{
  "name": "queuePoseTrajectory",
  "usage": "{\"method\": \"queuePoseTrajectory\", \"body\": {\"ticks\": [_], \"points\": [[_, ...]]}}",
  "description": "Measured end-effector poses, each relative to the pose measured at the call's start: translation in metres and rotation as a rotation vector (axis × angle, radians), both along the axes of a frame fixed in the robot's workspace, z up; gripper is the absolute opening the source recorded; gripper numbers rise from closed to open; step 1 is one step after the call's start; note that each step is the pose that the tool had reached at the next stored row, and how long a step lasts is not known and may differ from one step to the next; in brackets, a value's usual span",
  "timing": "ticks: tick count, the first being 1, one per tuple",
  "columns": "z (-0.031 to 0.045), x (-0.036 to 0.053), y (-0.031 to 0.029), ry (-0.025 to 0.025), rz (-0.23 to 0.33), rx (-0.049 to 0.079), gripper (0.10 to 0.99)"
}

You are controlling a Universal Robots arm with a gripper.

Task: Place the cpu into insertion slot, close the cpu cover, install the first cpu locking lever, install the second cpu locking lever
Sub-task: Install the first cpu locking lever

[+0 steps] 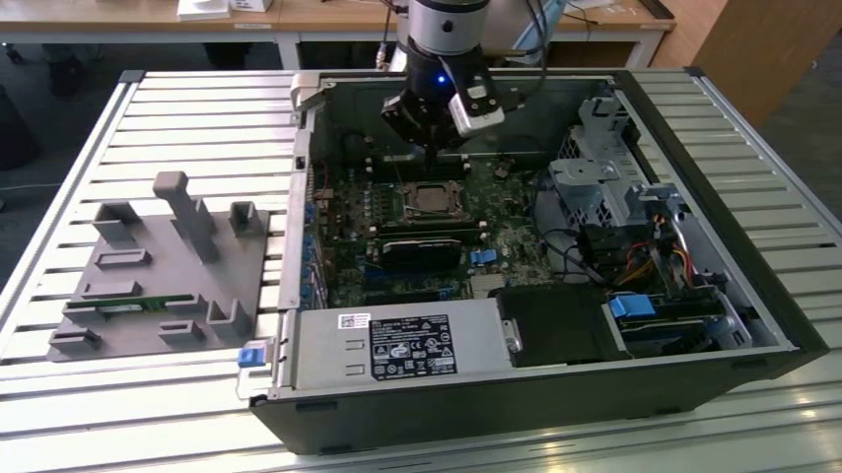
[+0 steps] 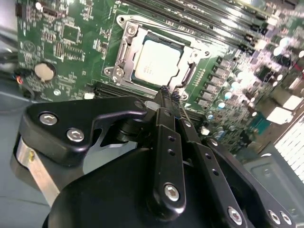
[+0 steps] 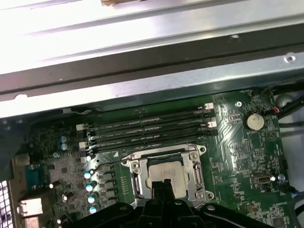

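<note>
The cpu (image 2: 154, 59) shows its silver-grey face lying flat in the insertion slot (image 1: 429, 200) on the green board. The cpu cover (image 2: 124, 52), a silvery frame, lies down around the chip (image 3: 164, 173) in both wrist views. A thin wire lever (image 3: 107, 163) sticks out sideways from one corner of the socket. My gripper (image 2: 169, 93) hangs just above the socket, its black fingertips (image 3: 166, 184) pressed together with nothing visible between them. In the exterior view the gripper (image 1: 435, 153) stands inside the open case, above the socket.
Long black memory slots (image 3: 147, 130) run beside the socket, and a coin battery (image 3: 253, 121) sits on the board. The case wall (image 3: 142, 90) rises behind. A drive cage (image 1: 605, 177), cables and a power supply (image 1: 394, 345) crowd the case. A grey fixture (image 1: 158, 266) stands outside, at the exterior view's left.
</note>
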State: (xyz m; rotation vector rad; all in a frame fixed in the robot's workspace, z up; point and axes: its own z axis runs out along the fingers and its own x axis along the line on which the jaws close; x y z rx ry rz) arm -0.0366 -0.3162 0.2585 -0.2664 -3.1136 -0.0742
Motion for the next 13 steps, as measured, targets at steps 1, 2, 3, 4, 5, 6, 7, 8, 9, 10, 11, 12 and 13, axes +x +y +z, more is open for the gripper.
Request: {"method": "queuePoseTrajectory", "body": {"ticks": [1, 2, 3, 4, 5, 6, 7, 8, 9, 10, 11, 12, 13], "points": [[0.0, 0.0, 0.0, 0.0, 0.018, 0.0, 0.106], [-0.0001, 0.0, 0.0, 0.0, 0.033, 0.0, 0.106], [-0.0001, -0.0001, 0.0, -0.0001, 0.045, 0.0, 0.106], [-0.0003, -0.0001, -0.0001, -0.0001, 0.056, 0.0, 0.106], [-0.0003, -0.0002, -0.0001, -0.0001, 0.067, 0.0, 0.106], [-0.0004, -0.0003, -0.0002, -0.0002, 0.077, 0.0, 0.106], [-0.0005, -0.0006, -0.0003, -0.0003, 0.086, 0.0, 0.106], [-0.0005, -0.0013, -0.0004, -0.0008, 0.091, 0.001, 0.106], [-0.0005, -0.0032, -0.0008, -0.0027, 0.091, 0.001, 0.106], [-0.0005, -0.005, -0.0009, -0.0046, 0.091, 0.002, 0.106], [-0.0006, -0.0084, -0.0009, -0.0066, 0.091, 0.002, 0.106], [-0.0006, -0.0116, -0.0009, -0.008, 0.091, 0.002, 0.106], [-0.0007, -0.0148, -0.0009, -0.0093, 0.091, 0.002, 0.106]]}}
